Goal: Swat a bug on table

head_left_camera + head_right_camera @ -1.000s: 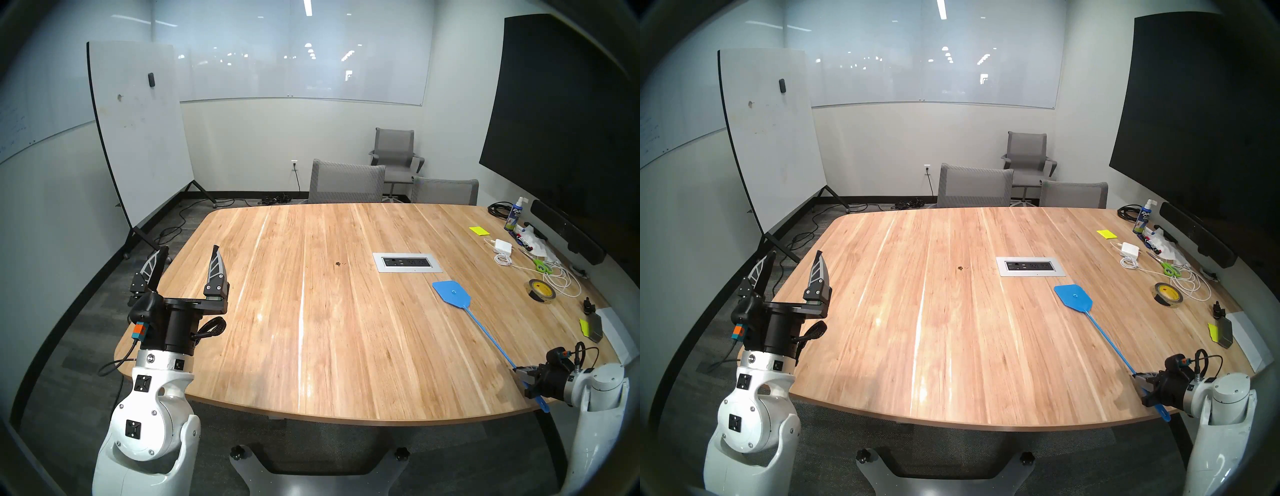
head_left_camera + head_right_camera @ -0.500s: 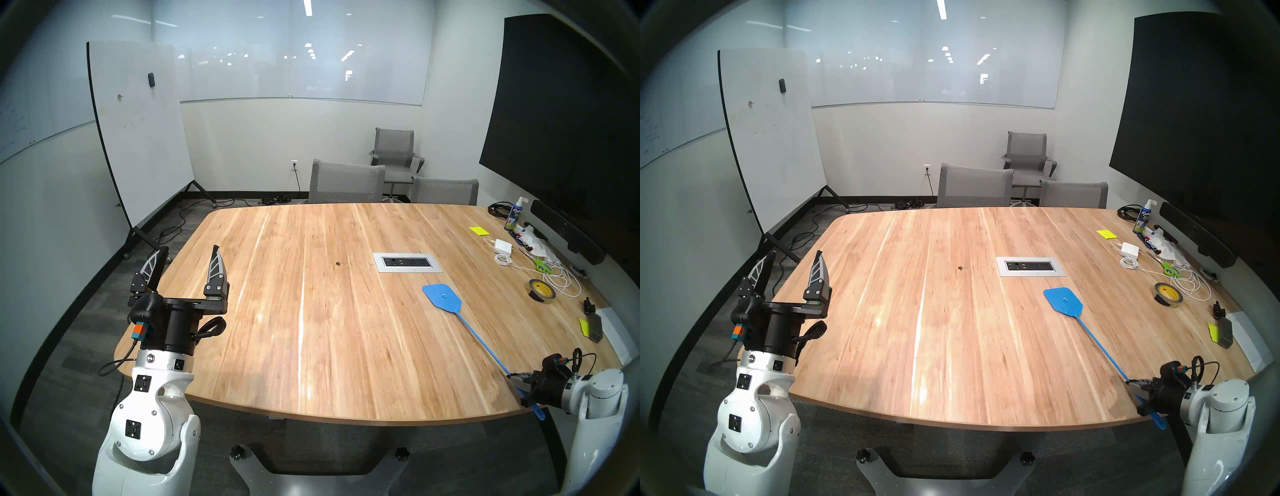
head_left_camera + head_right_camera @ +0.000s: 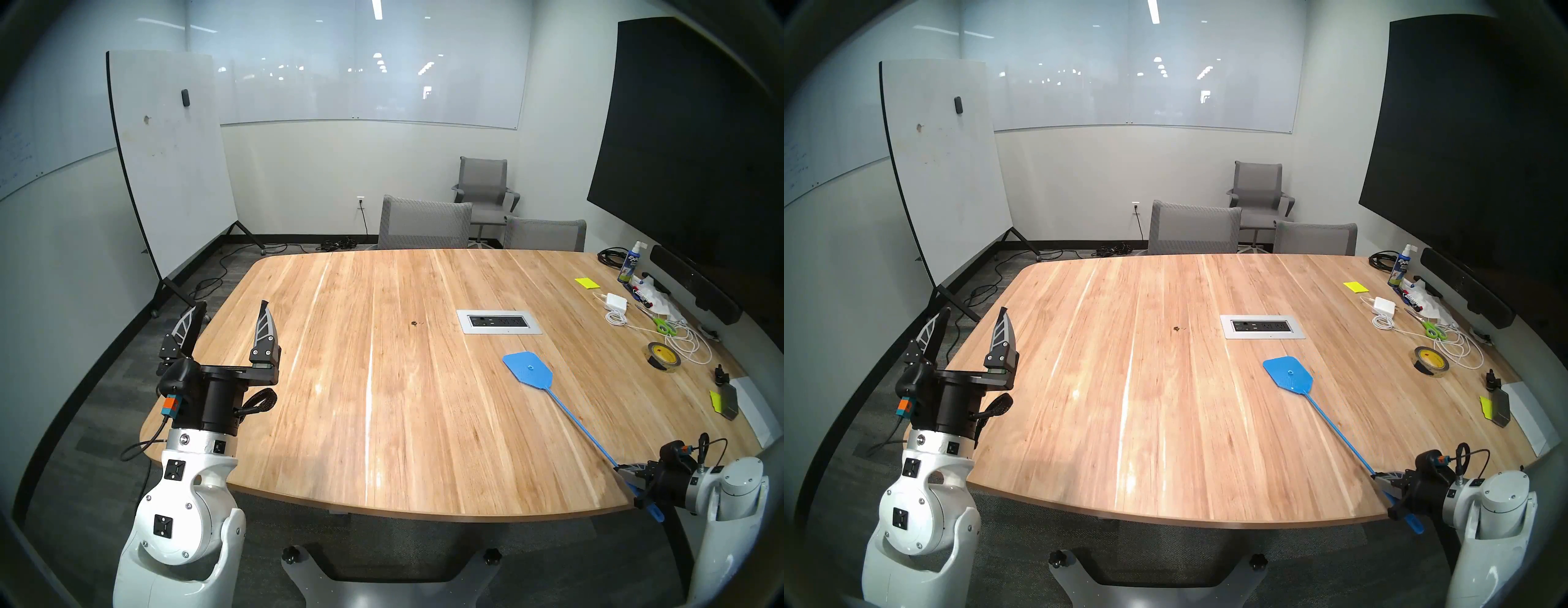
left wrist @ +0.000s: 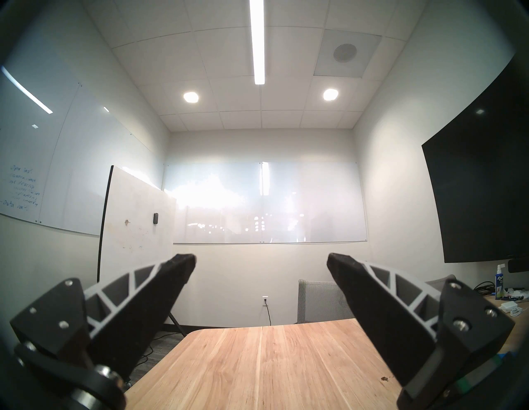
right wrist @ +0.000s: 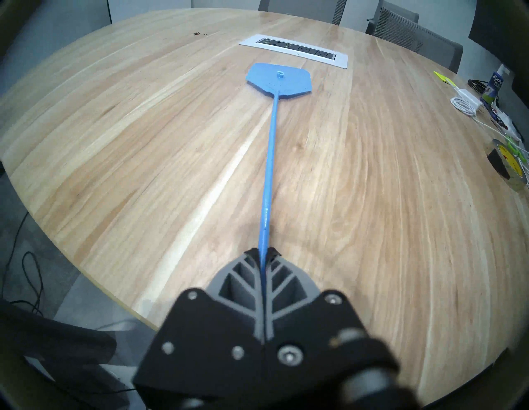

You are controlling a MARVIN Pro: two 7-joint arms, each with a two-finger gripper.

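Note:
The bug (image 3: pixel 413 324) (image 3: pixel 1177 328) (image 5: pixel 197 33) (image 4: pixel 384 378) is a tiny dark speck on the light-wood table (image 3: pixel 382 424), left of the silver outlet panel (image 3: pixel 499 321). My right gripper (image 3: pixel 620 469) (image 5: pixel 262 252) is shut on the handle of a blue fly swatter (image 3: pixel 528 369) (image 5: pixel 279 80) near the table's front right edge. The swatter's head lies low over the wood, nearer than the panel and well to the right of the bug. My left gripper (image 3: pixel 232 308) (image 4: pixel 262 259) stands open and empty over the table's left edge, fingers pointing up.
Clutter fills the table's right side: tape roll (image 3: pixel 664 356), white charger and cable (image 3: pixel 617 302), green scissors (image 3: pixel 662 326), spray bottle (image 3: pixel 631 263), yellow notes (image 3: pixel 587 282). Grey chairs (image 3: pixel 424 223) stand beyond the far edge. A rolling whiteboard (image 3: pixel 169 161) stands at left.
My right gripper has carried the swatter leftward, so its head has slid left across the wood, closer to the bug. The left arm has not moved.

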